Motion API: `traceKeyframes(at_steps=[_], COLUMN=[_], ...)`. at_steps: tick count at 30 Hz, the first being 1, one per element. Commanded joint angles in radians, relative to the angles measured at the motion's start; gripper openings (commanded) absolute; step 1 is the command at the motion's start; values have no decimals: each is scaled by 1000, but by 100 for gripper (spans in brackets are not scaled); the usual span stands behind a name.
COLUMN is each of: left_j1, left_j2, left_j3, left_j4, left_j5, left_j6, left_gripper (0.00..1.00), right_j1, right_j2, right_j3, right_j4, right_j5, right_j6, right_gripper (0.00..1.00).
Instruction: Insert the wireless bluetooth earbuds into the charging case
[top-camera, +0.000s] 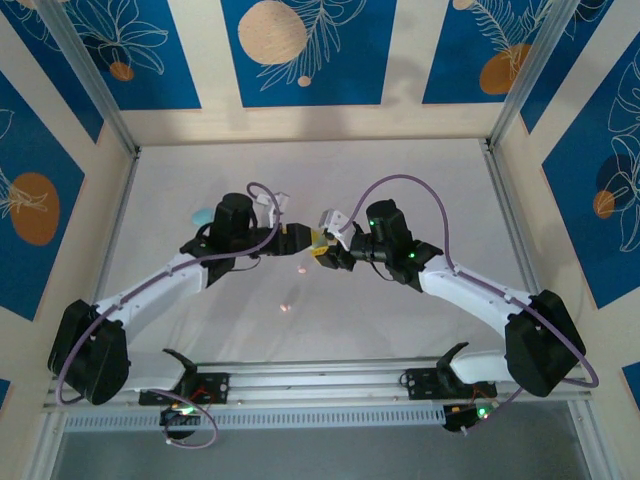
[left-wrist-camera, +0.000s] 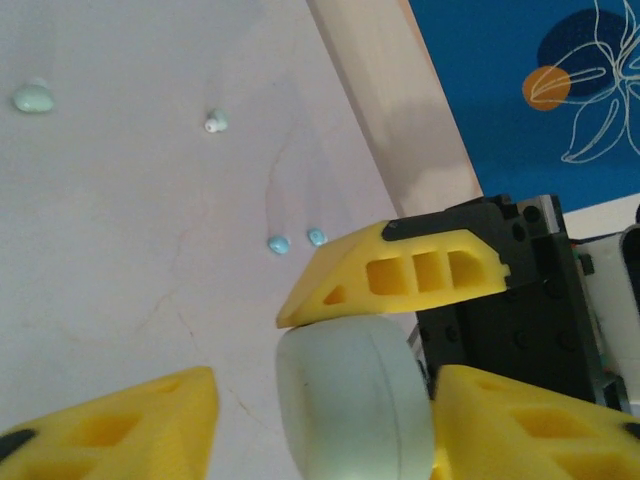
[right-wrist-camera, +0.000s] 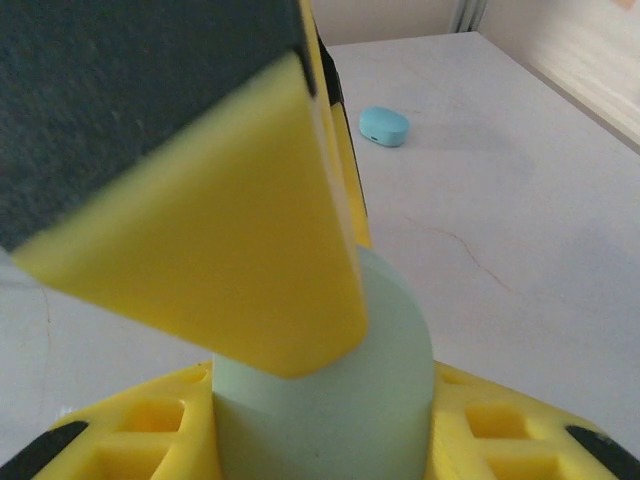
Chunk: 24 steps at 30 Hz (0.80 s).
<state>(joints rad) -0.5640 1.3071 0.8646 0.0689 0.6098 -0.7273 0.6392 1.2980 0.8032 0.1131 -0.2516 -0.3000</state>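
A mint pebble-shaped charging case (right-wrist-camera: 330, 400) is held off the table between the two arms, with my right gripper (right-wrist-camera: 320, 425) shut on it. My left gripper (left-wrist-camera: 325, 405) is open around the same case (left-wrist-camera: 355, 400). Its right finger (left-wrist-camera: 530, 420) touches the case, and a gap shows between the case and its left finger (left-wrist-camera: 110, 430). In the top view the left gripper (top-camera: 298, 243) and right gripper (top-camera: 326, 248) meet tip to tip at mid-table. Two tiny light blue earbuds (left-wrist-camera: 278, 244) (left-wrist-camera: 317, 237) lie on the table, and a whitish one (left-wrist-camera: 215, 122) lies farther off.
A light blue case (right-wrist-camera: 384, 126) lies on the table behind the left arm (top-camera: 203, 215). A small mint piece (left-wrist-camera: 33, 98) rests farther out. Tiny pinkish specks (top-camera: 287, 307) sit on the white table in front of the grippers. Wall panels enclose the table on three sides.
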Motion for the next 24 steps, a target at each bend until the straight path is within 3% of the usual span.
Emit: traceKeyframes(at_steps=[1,3,8,12,16,20,24], left_j1=[-21,-31,-36,-36,-37,-36,-37], left_j2=[16,25,17,-30,-67,-66,-40], left_j3=[45,62,93,73,20,26,47], left_j4=[20,2,-61,18,195,259,308], left_j5=[18,19,-13,-69,-115,-130,-108], left_j6=[-1,0,-7,-139,-312,-389,-438], left_gripper=[52,50,30,22,19,19,19], right_j1=[1,1,-2,-28,-108,-195,-238], right_j2=[-28,-31,-46,-115,-172,-136,-100], right_j3=[24,24,31,11,-36,12,22], right_j4=[21,27,30,77,134,23,129], right_j5=[-2,11,42,42,-96,-267,-356], right_j6=[-11,-8,2,61,40,-32,15], right_gripper=[38,38,42,55,71,70,69])
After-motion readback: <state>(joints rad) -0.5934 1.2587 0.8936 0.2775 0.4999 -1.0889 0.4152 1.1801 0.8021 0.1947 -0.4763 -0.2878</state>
